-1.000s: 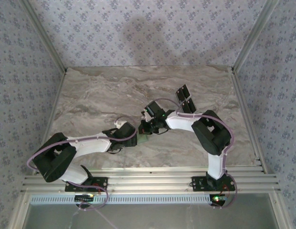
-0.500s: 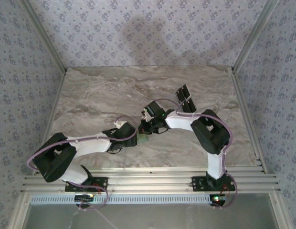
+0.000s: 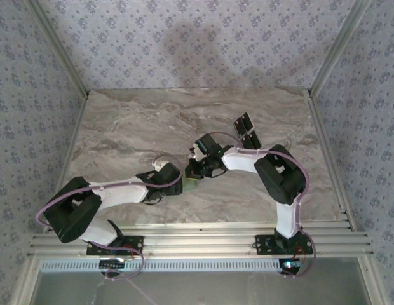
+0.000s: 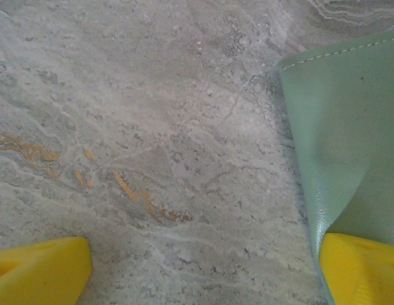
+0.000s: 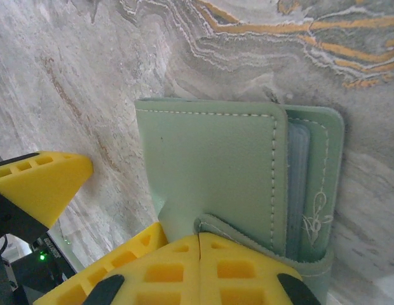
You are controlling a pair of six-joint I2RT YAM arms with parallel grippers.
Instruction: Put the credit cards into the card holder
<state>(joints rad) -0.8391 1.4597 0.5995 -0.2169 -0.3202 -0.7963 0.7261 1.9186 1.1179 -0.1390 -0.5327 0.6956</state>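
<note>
Right claw [image 5: 200,251] shifted slightly, clamped on card holder [image 5: 210,165]

Mid table [image 3: 133,127]: card holder [image 5: 210,165] lies flat on top, btwn left gripper [image 4: 203,273] on its left, one finger touching its edge, & right gripper [image 5: 200,267] just behind, tips clamped on its flap. Further back-right on table: credit cards [image 3: 247,131] side by side — well apart from holder.

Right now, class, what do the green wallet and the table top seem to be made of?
Wallet: leather or imitation leather, smooth matt sage green, with pale stitching along its edges and soft creases. Table top: marble-look stone or a printed laminate, grey with orange veins; cannot tell which.
</note>
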